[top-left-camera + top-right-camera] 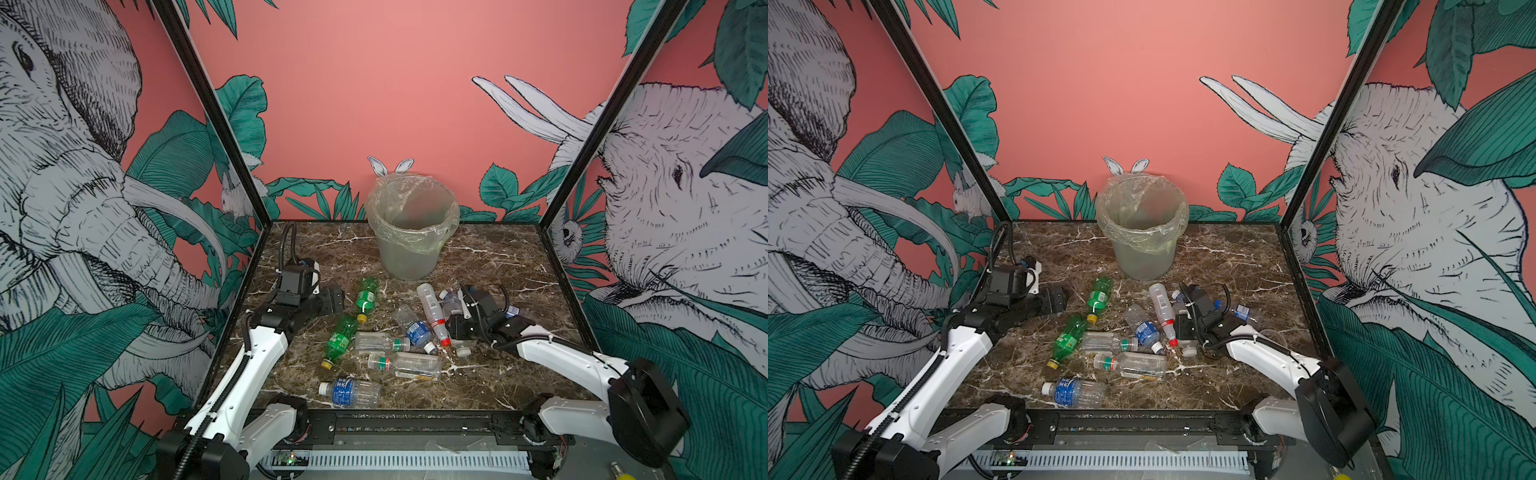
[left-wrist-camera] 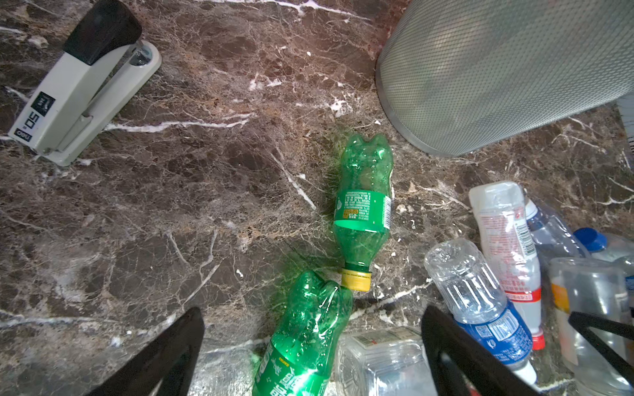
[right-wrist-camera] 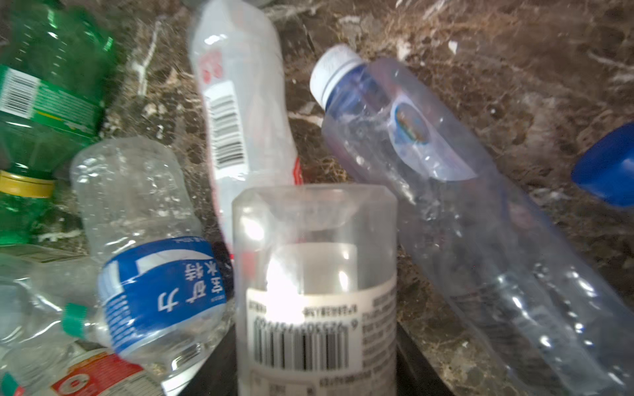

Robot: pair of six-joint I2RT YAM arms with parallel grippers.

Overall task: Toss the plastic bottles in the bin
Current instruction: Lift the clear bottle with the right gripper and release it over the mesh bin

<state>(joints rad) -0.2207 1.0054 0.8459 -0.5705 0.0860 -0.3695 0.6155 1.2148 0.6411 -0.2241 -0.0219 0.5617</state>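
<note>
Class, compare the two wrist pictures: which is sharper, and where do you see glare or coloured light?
Left wrist view is sharp; the yellow-capped green bottle casts a green tint on the marble table. Right wrist view is soft, with white glare on the barcode bottle.

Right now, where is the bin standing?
In both top views the bin stands upright at the back middle of the table, by the pink wall, with a green bottle lying just in front.
</note>
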